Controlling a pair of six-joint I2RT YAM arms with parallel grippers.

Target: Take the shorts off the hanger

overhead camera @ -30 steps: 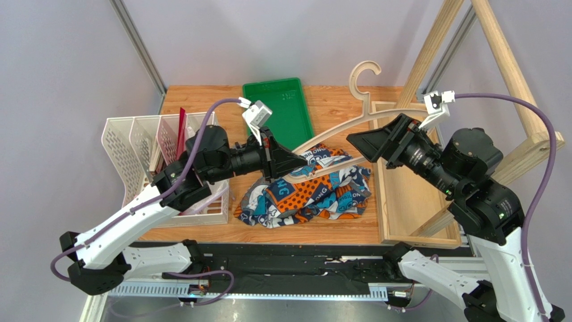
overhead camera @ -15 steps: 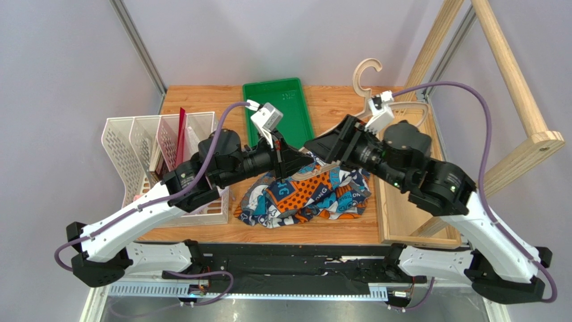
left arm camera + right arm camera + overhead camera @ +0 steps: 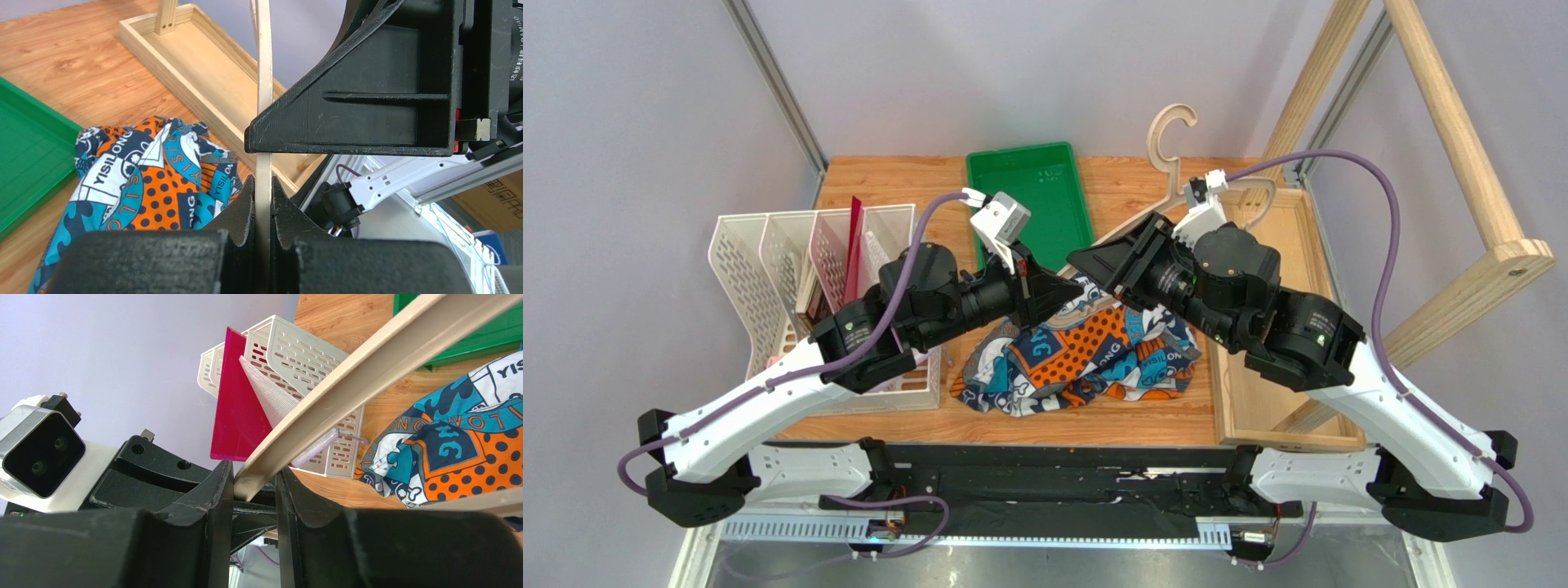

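Observation:
The shorts, patterned orange, teal, navy and white, lie crumpled on the table below both grippers; they also show in the wrist views. The light-wood hanger is lifted above them with its hook pointing away. My left gripper is shut on a thin hanger bar, pinched between its fingers. My right gripper faces it tip to tip. Its jaws are closed around the end of a hanger bar. Whether the shorts still hang on the lower bar is hidden.
A green tray lies at the back centre. A white file rack with a red folder stands at the left. A shallow wooden box and thick rack beams take up the right side.
My right arm has swung left along the hanger up to my left gripper, and its jaws have narrowed onto the bar. The hook has shifted left. The left gripper has kept its grip.

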